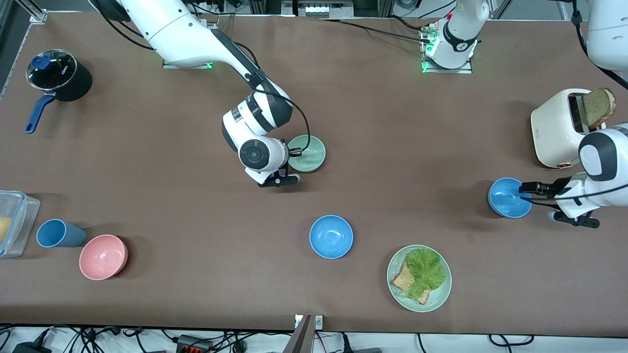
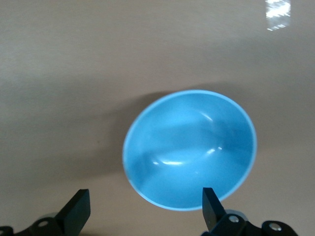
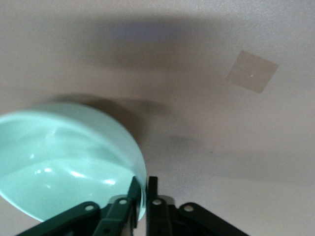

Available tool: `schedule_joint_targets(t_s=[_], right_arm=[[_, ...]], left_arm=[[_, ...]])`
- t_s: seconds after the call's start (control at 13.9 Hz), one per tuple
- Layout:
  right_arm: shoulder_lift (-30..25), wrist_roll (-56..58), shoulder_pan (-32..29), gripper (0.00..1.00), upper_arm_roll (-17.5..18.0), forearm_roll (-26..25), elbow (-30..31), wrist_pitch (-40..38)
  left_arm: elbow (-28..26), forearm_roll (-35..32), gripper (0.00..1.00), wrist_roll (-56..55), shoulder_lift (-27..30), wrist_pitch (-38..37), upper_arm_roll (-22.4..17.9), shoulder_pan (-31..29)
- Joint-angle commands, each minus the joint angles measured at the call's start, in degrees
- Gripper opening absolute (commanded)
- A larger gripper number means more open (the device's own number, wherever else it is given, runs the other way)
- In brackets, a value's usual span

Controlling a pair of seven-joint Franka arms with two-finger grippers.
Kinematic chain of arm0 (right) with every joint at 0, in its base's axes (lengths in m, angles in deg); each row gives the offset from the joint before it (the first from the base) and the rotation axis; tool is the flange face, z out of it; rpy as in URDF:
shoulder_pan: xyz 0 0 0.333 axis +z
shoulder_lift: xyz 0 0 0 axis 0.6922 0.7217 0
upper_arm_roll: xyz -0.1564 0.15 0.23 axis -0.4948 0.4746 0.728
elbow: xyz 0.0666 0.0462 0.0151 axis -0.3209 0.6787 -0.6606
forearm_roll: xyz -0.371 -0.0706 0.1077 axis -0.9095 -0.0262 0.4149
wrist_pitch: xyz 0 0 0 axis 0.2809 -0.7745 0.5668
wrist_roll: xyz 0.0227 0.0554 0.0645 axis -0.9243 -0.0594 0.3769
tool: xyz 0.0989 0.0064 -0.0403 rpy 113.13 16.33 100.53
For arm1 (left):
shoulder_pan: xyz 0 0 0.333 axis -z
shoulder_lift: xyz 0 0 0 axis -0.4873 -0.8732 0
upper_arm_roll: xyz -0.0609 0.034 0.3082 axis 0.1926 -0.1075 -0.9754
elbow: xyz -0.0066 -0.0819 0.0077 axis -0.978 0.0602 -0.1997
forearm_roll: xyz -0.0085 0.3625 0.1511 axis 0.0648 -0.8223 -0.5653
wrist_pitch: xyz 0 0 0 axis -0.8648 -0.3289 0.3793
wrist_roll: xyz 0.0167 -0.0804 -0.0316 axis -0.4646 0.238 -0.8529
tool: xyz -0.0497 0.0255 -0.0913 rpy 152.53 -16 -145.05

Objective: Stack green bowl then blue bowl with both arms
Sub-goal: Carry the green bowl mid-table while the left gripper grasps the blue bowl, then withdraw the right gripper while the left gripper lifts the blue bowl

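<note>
The green bowl [image 1: 309,153] is near the table's middle, and my right gripper [image 1: 296,153] is shut on its rim. In the right wrist view one finger is inside the green bowl [image 3: 64,157] and one outside, at the right gripper [image 3: 142,189]. I cannot tell if the bowl is lifted. One blue bowl [image 1: 509,197] sits toward the left arm's end. My left gripper [image 1: 526,188] is open at its rim. In the left wrist view this bowl [image 2: 189,147] lies just ahead of the wide-open left gripper [image 2: 145,209]. A second blue bowl [image 1: 331,236] sits nearer the front camera than the green bowl.
A pale-green plate [image 1: 439,296] of bread and lettuce lies near the front edge. A white toaster [image 1: 557,130] holds a bread slice [image 1: 599,107] by the left arm. A pink bowl [image 1: 103,256], blue cup [image 1: 60,234], clear container [image 1: 14,223] and black pot [image 1: 61,76] are at the right arm's end.
</note>
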Motion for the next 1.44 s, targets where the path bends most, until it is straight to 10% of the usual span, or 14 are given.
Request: schedule_joint_targets(t_s=[0.0, 0.43, 0.93, 1.36], right_arm=[[0.0, -1.8, 0.7, 1.0, -0.4, 0.6, -4.1, -0.4], [-11.4, -0.9, -9.5, 1.0, -3.5, -0.9, -7.2, -9.8], [-21.0, 4.5, -23.1, 1.0, -3.6, -5.4, -7.4, -13.3], [-24.0, 14.8, -28.6, 1.0, -4.8, -5.2, -8.5, -16.7]], left_arm=[[2.6, -0.1, 1.0, -1.8, -2.8, -0.8, 0.2, -0.7], [2.8, -0.1, 0.97, -1.8, -5.4, -0.6, 0.2, -1.1], [2.8, -0.7, 0.39, -0.7, -5.9, -0.6, 0.3, -1.0], [2.8, -1.0, 0.09, -0.5, -5.9, -0.6, 0.6, -0.6]])
